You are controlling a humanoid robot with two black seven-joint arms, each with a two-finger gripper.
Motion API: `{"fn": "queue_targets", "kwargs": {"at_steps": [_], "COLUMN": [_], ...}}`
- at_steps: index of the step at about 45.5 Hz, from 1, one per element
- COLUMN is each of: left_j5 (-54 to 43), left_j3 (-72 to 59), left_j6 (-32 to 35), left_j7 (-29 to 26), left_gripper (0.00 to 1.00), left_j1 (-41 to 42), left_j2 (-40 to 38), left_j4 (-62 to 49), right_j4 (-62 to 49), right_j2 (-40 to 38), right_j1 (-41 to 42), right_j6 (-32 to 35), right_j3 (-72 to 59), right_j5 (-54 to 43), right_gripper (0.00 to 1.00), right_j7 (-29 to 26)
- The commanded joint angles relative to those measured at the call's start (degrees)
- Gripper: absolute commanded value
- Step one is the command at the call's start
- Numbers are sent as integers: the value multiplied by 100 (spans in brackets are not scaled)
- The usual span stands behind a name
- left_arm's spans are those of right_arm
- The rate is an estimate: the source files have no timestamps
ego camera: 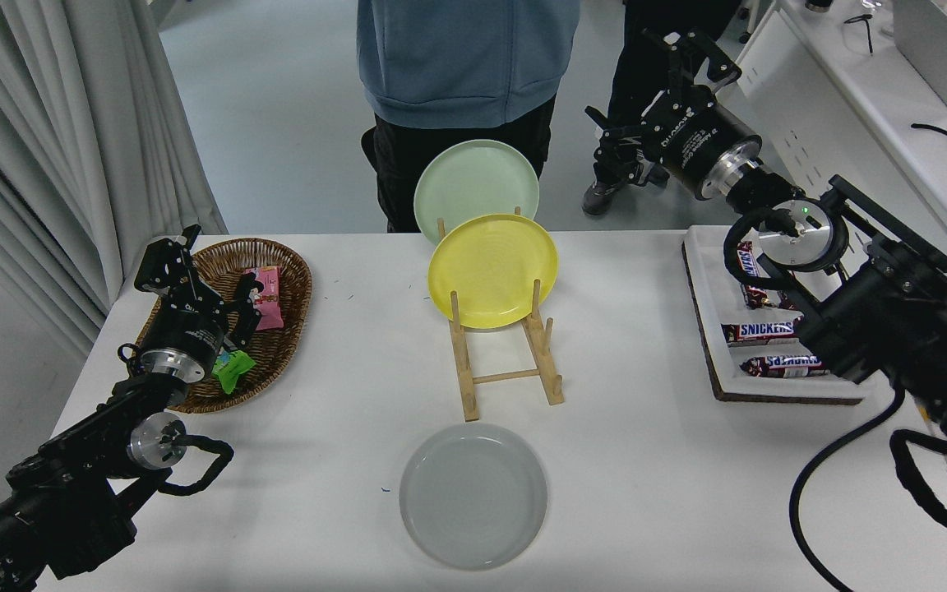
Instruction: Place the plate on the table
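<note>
Here, grey plate (473, 495) flat on the table (646, 460) near its front edge, right gripper (661, 89) raised beyond the far right corner, jaws apart, empty, left gripper (186, 275) parked over the left edge, jaws apart.

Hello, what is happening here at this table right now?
The grey plate lies flat on the white table, near the front edge, with nothing holding it. The right gripper is open and empty, raised beyond the table's far right corner. The left gripper is parked over the basket. Yellow and green plates stand in the rack.
</note>
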Motion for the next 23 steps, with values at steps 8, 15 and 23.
{"fn": "queue_targets", "kwargs": {"at_steps": [8,15,23], "left_j5": [0,0,0], "left_j3": [0,0,0], "left_j6": [0,0,0], "left_j7": [0,0,9], "left_gripper": [100,100,100], "left_j1": [0,0,0], "left_j2": [0,0,0], "left_j4": [0,0,0], "right_j4": [-1169,-1169,-1187], "right_j2": [206,382,575], "right_j1": [-701,-1008,-1281], "right_j6": [35,-176,-449], "right_j3": [204,336,389], "right_j5": [91,152,284], "right_gripper": [99,99,99], "right_j7": [380,415,450]}}
